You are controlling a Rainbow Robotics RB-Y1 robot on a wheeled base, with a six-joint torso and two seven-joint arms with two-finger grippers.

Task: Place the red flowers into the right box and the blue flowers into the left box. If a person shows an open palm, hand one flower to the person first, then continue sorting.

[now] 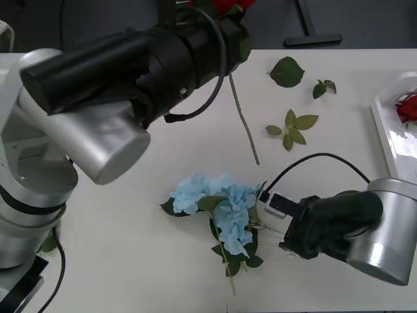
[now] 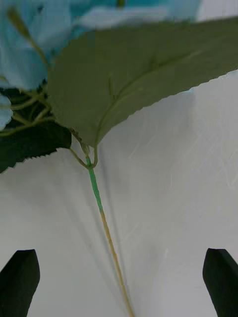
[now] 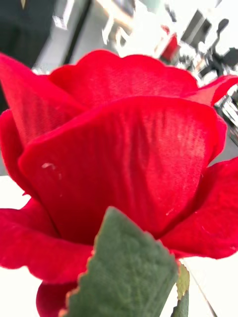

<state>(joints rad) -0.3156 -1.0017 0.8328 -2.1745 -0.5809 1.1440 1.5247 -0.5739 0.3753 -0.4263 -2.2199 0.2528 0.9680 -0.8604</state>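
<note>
White table (image 1: pixel 130 261) under even light; dark grey floor (image 1: pixel 365 19) beyond its far edge, with 1 black stand base (image 1: pixel 311 36), possibly furniture.

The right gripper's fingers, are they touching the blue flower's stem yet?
Apart. The right wrist view shows the right gripper open, with the blue flower's stem running between the fingers over bare table, clear of both.

red flower (image 3: pixel 124 173): big dark red rose head up at the far edge, stem (image 1: pixel 243 120) slanting down over the surface
blue flowers (image 1: pixel 221 205): fluffy pale blue bunch lying flat mid-surface, leaves around, thin stem toward the near edge
right box (image 1: pixel 389 134): white tray at the right edge, something red inside
</note>
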